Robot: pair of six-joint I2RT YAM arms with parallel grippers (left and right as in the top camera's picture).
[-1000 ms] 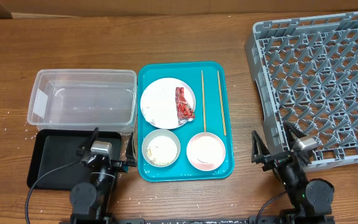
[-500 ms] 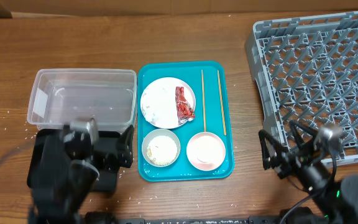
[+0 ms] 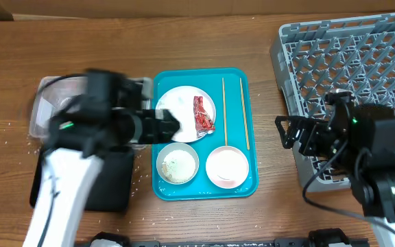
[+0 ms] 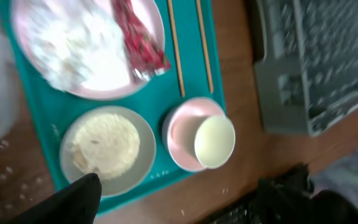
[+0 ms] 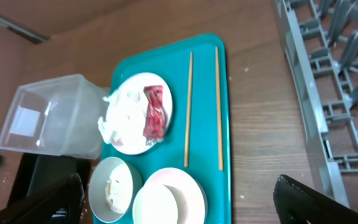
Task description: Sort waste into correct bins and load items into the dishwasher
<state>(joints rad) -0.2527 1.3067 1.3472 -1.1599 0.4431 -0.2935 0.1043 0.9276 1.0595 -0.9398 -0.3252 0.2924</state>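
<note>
Left gripper (image 3: 168, 125) hangs spread wide, empty; wrapper (image 3: 203, 114) lies on the plate (image 3: 187, 90) just ahead of it, long side running like the chopsticks (image 3: 223, 110); right gripper (image 3: 284, 134), spread too, is farther off.

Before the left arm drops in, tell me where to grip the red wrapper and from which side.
Take the red wrapper at its middle, coming straight down from above and pinching across its narrow width. It lies flat as a long crumpled strip on the right part of the white plate, so a side approach would likely scrape the plate.
</note>
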